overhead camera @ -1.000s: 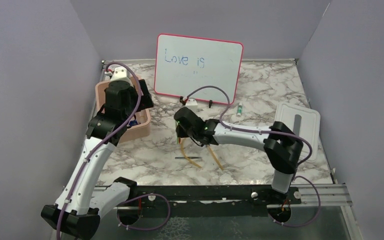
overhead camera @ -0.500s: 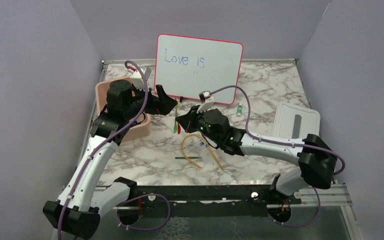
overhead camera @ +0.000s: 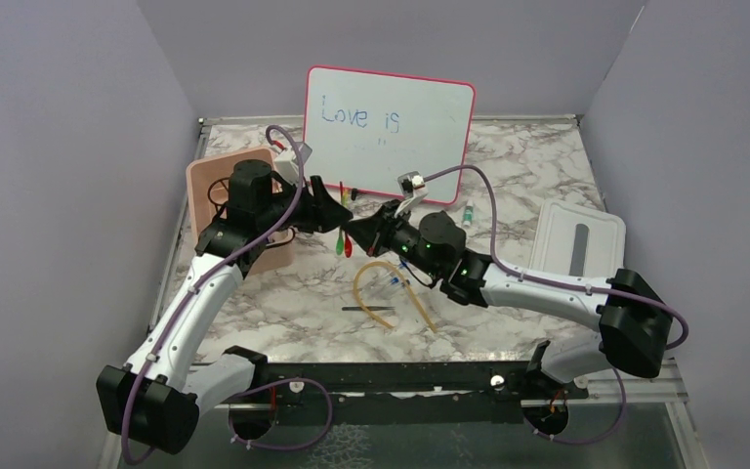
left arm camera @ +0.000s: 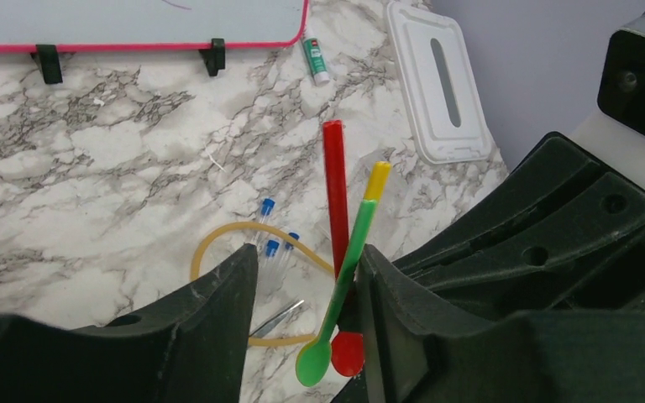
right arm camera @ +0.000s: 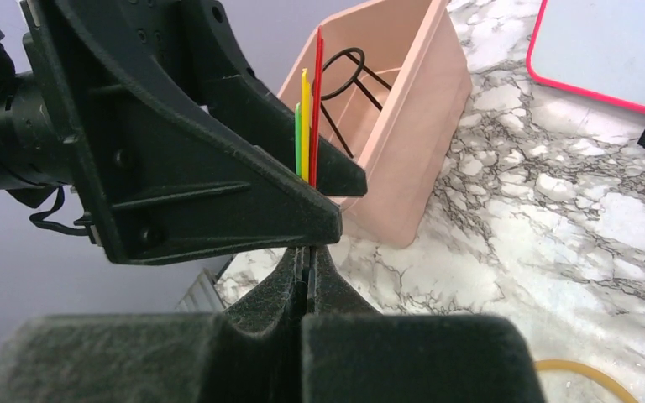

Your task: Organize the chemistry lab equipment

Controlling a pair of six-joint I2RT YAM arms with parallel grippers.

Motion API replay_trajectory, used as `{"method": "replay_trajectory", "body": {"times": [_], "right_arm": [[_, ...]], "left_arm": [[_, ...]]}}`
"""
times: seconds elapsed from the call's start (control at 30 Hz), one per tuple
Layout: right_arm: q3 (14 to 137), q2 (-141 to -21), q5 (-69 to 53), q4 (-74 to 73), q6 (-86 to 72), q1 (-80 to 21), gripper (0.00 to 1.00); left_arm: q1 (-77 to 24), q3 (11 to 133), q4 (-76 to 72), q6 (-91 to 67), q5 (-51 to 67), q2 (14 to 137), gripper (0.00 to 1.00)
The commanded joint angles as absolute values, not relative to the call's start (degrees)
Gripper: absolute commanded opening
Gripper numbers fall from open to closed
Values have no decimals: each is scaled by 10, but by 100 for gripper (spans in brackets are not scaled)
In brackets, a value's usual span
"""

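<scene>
My right gripper (overhead camera: 354,233) (right arm camera: 306,253) is shut on the stems of a red spatula (left arm camera: 333,189) and a green and a yellow one (left arm camera: 356,239), held upright above the table. Their spoon ends (overhead camera: 344,245) hang below the jaws. My left gripper (overhead camera: 336,219) (left arm camera: 306,252) stands open around those stems. They lie against its right finger, and the left finger is apart from them. A tan rubber tube (overhead camera: 376,266) (left arm camera: 218,243), blue-capped tubes (overhead camera: 392,281) (left arm camera: 269,249) and a thin metal piece (overhead camera: 356,309) (left arm camera: 275,319) lie on the marble below. A black wire tripod (right arm camera: 348,80) sits in the pink bin (right arm camera: 403,126) (overhead camera: 205,176).
The pink-framed whiteboard (overhead camera: 388,132) stands at the back. A white lid (overhead camera: 581,239) (left arm camera: 437,84) lies at the right. A small green-labelled tube (overhead camera: 468,214) (left arm camera: 315,59) lies near the board's right foot.
My left arm swung from over the bin to the centre, and its jaws narrowed around the spatulas. My right arm lifted the spatulas almost straight up.
</scene>
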State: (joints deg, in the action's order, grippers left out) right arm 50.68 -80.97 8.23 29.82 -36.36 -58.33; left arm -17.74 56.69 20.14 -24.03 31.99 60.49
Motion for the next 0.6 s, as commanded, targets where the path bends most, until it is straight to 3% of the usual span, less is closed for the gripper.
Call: {"method": "replay_trajectory", "body": {"times": [0.0, 0.13, 0.2, 0.27, 0.33, 0.57], "right_arm": [[507, -803, 59, 336, -359, -578, 1], [508, -809, 55, 335, -359, -576, 2], [512, -808, 55, 324, -363, -576, 19], [513, -804, 61, 311, -365, -576, 39], [510, -795, 72, 297, -365, -576, 49], [479, -744, 117, 241, -364, -576, 57]], "left_arm": [[-179, 563, 168, -257, 351, 608, 42], [-179, 566, 164, -262, 347, 612, 9], [-178, 569, 165, -259, 328, 613, 0], [-179, 577, 177, -248, 293, 614, 0], [-178, 591, 194, -232, 255, 621, 0], [-177, 649, 282, -177, 51, 669, 0]]}}
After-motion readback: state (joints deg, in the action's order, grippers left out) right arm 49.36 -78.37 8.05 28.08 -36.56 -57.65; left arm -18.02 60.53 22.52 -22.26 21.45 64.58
